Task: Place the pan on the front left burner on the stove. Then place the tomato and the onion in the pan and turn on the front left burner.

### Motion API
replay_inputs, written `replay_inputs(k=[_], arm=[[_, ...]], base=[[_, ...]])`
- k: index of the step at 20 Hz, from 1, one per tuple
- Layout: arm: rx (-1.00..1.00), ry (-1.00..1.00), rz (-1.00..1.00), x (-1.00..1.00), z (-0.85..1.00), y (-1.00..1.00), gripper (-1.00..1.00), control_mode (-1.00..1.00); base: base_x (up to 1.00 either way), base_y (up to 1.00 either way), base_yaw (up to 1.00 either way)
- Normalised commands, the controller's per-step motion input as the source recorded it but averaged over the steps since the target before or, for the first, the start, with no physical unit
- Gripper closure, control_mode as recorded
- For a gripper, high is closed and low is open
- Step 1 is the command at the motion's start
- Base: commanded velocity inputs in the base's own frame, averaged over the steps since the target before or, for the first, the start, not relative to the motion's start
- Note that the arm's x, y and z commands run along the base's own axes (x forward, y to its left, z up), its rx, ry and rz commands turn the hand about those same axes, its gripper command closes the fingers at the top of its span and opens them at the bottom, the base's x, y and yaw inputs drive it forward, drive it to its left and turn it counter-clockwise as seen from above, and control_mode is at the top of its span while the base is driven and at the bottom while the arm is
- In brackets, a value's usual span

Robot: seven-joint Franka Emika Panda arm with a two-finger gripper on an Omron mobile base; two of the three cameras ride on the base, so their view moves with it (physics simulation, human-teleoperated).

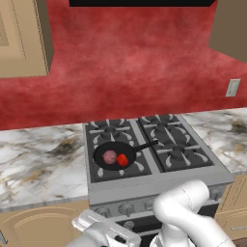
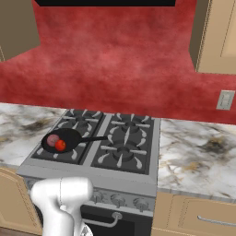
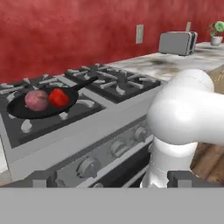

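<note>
I see my gripper (image 3: 112, 178) spread wide and empty, fingertips cut off low; knobs (image 3: 89, 166) at six o'clock, pan (image 3: 41, 105) at ten holding onion (image 3: 36, 99) and tomato (image 3: 58, 97).

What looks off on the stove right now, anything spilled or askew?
Nothing stands out. The pan sits flat on the front left burner, with the onion and tomato side by side inside it. No spill on the stove.
</note>
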Motion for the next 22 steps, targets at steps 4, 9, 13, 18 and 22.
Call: replay_inputs(k=[4,9,13,18,22], arm=[[-0.1,-0.12,0.14,-0.41,-0.32,0.0,-1.0,-1.0],[-0.05,-0.03,0.07,-0.12,-0.3,0.0,-1.0,-1.0],[0.0,-0.02,0.0,0.0,-0.17,0.0,-1.0,-1.0],[0.0,0.0,0.0,0.02,-0.22,0.0,-1.0,-1.0],[0.0,0.0,0.0,0.12,-0.23,0.07,-1.0,-1.0]], base=[[0.0,0.0,0.0],[0.0,0.0,0.0],[0.0,0.0,0.0],[0.0,0.0,0.0],[0.0,0.0,0.0]])
